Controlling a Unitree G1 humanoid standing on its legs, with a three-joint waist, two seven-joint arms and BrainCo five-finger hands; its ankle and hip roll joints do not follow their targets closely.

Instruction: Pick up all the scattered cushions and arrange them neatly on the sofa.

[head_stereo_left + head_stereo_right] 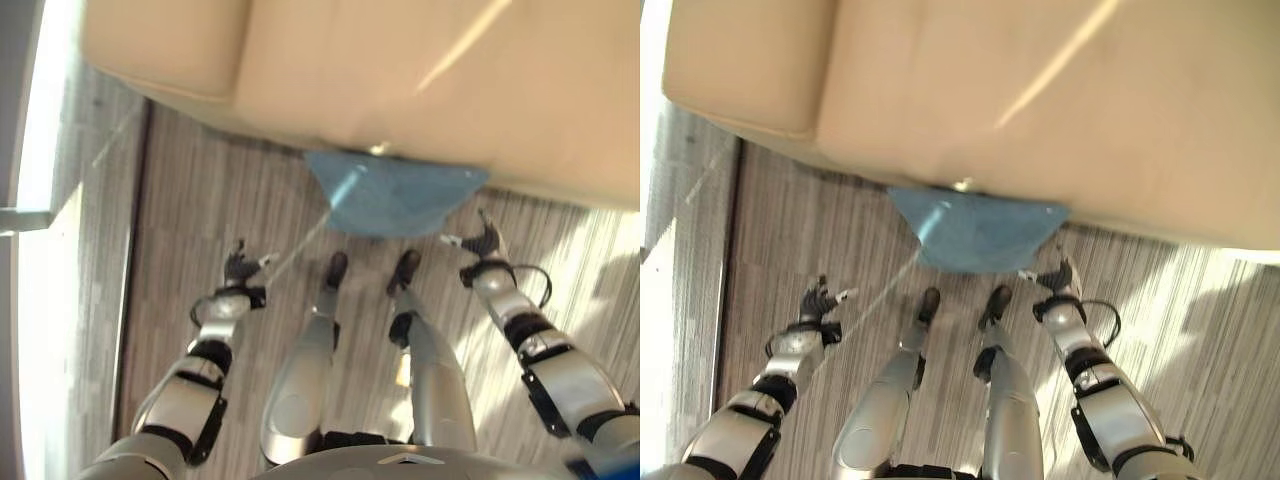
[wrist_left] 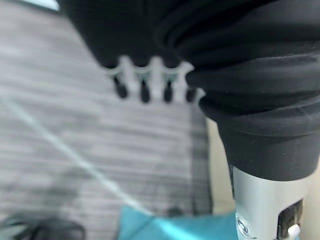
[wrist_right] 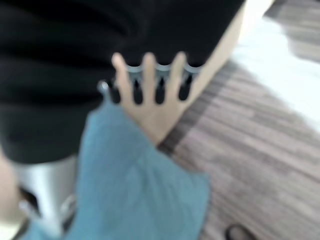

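Both hands hang low over striped grey flooring (image 1: 200, 200), holding nothing. Left hand (image 1: 238, 268): fingers relaxed and spread, well apart from the blue cushion (image 1: 395, 195), which lies off toward the right hand. Right hand (image 1: 1061, 277): fingers loosely extended, open, just beside the cushion's near corner; contact cannot be told. 1 cushion lies on the floor, its far edge against the beige sofa (image 1: 400, 70) base, beyond both hands.

We hold both arms stretched forward and low, left robot hand (image 1: 238, 268) open-fingered, right robot hand (image 1: 485, 241) fingers straight, empty.
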